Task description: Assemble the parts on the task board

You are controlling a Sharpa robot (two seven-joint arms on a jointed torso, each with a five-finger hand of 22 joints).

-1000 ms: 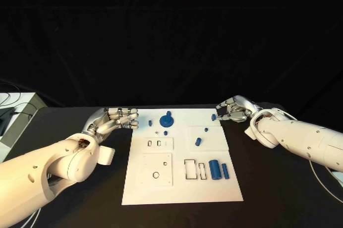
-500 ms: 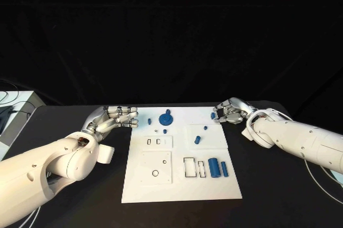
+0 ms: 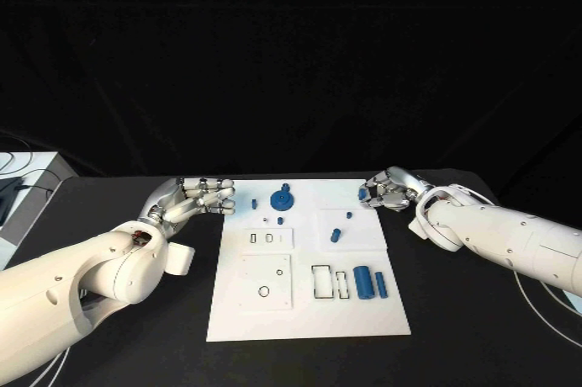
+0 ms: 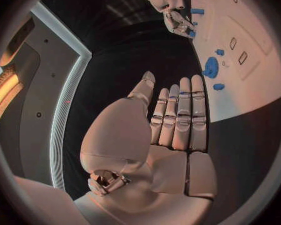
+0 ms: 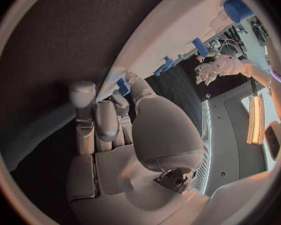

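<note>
The white task board (image 3: 309, 315) lies in the middle of the table with blue parts on it: a round gear-like piece (image 3: 284, 202), small pegs (image 3: 335, 234) and two cylinders (image 3: 371, 284). My right hand (image 3: 390, 190) is at the board's far right corner. Its fingers curl beside a small blue piece (image 3: 362, 194) and its fingertips are against it. In the right wrist view that piece (image 5: 123, 86) sits between the thumb and a fingertip, and a firm grip cannot be confirmed. My left hand (image 3: 194, 200) rests off the board's far left corner, fingers stretched out, holding nothing.
Recessed slots and holes (image 3: 266, 284) mark the board's near half. A small blue peg (image 3: 254, 205) lies close to the left hand's fingertips. A pale box (image 3: 24, 185) stands at the table's far left edge. Black tabletop surrounds the board.
My right hand has edged left toward the small blue piece at the board's corner and its fingers now reach it. The left hand has barely moved.
</note>
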